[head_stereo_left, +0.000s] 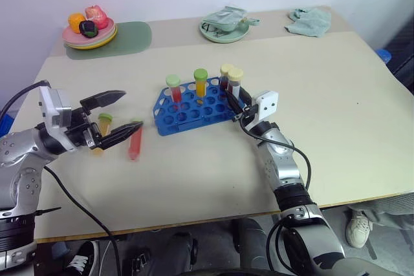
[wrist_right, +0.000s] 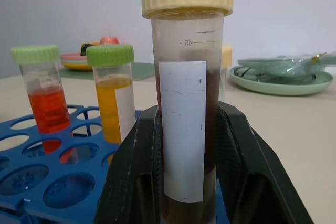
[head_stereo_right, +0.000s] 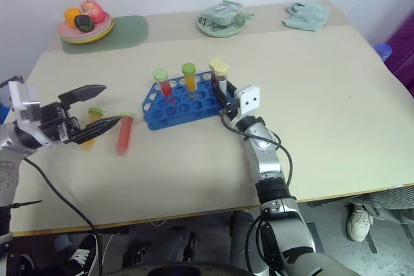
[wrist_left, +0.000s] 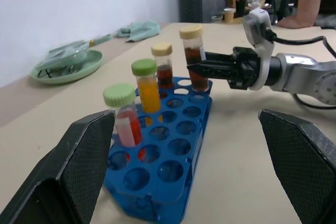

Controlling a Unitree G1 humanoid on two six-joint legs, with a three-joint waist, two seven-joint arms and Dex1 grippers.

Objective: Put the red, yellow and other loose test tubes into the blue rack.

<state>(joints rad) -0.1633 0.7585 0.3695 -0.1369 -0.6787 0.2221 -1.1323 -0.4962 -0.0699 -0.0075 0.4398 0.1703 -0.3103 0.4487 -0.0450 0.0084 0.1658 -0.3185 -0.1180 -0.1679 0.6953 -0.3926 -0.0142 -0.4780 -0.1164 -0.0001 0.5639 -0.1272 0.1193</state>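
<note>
My right gripper is closed on a dark brown test tube with a pale yellow cap, held upright at the right end of the blue rack. From these views I cannot tell whether its base is seated in a hole or sits above one. My left gripper hangs open above the table, holding nothing.

Rack contents: a red tube and a yellow-orange tube, both green-capped, stand upright, plus a second dark tube beside the gripped one. Two loose tubes lie under my left gripper: a red tube and a yellow-orange tube.

Risks, as I judge them:
- Releasing before the tube is seated would let it tip against its neighbour.
- A sideways pull on withdrawal could drag the light rack.
- My left fingers could roll the loose tubes away.

Surroundings: a plate of toy fruit, a green plate and a cloth sit at the far edge, well apart. Nothing blocks the open holes.
</note>
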